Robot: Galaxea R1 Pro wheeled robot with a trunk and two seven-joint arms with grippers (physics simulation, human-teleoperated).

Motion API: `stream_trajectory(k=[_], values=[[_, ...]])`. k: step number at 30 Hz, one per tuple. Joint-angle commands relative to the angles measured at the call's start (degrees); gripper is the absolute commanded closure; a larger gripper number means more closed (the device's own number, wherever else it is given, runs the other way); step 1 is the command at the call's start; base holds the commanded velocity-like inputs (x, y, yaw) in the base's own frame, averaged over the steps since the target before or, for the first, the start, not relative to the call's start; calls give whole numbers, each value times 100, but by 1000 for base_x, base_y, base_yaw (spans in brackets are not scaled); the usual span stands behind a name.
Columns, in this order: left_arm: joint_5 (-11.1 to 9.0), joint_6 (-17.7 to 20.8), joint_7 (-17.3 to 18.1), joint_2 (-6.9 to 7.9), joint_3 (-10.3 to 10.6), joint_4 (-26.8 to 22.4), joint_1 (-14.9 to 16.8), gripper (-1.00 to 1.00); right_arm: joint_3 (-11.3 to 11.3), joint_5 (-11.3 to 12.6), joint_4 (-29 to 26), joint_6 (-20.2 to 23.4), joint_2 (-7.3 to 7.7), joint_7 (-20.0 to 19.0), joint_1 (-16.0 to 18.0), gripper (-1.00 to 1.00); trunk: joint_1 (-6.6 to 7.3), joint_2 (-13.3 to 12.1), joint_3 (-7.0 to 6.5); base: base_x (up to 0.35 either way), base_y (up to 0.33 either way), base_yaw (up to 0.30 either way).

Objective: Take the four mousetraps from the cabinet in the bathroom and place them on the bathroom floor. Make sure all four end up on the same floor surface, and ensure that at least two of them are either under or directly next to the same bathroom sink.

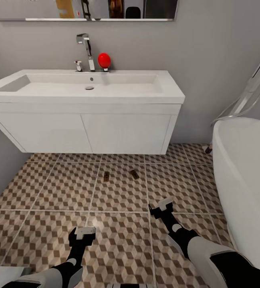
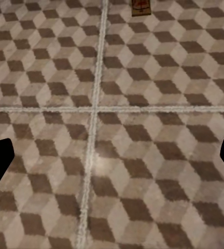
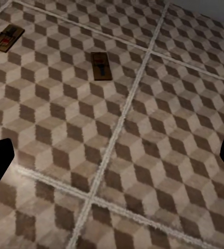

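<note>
Two mousetraps (image 1: 106,176) (image 1: 134,173) lie flat on bathroom floor (image 1: 57,188), just in front of the sink (image 1: 85,90) w/ white vanity, near each other but apart. Left hand (image 1: 82,233) & right hand (image 1: 162,208) hover over tiles, both w/ fingers apart, empty. Bathtub (image 1: 246,168) at right.

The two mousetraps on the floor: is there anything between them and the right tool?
Nothing visible. Only bare tiled floor lies between the right tool and the two mousetraps, one beside the other, both in front of the sink.
</note>
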State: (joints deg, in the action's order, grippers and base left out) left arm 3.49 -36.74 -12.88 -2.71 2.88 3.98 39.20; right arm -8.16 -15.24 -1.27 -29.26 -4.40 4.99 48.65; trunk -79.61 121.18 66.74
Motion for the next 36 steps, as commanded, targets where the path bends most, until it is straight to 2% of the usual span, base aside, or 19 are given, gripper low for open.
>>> stream_trajectory(k=[1, 36], values=[[38, -27, -56, -2, 28, 23, 9, -100, -45, -23, 9, -9, 0, 53, 4, -100, 23, -40, -15, 0, 0, 0], [38, -26, -56, -2, 28, 23, 0, -100, -45, -23, 13, 6, -8, 49, 4, -100, 792, -1444, -643, 0, 0, 0]])
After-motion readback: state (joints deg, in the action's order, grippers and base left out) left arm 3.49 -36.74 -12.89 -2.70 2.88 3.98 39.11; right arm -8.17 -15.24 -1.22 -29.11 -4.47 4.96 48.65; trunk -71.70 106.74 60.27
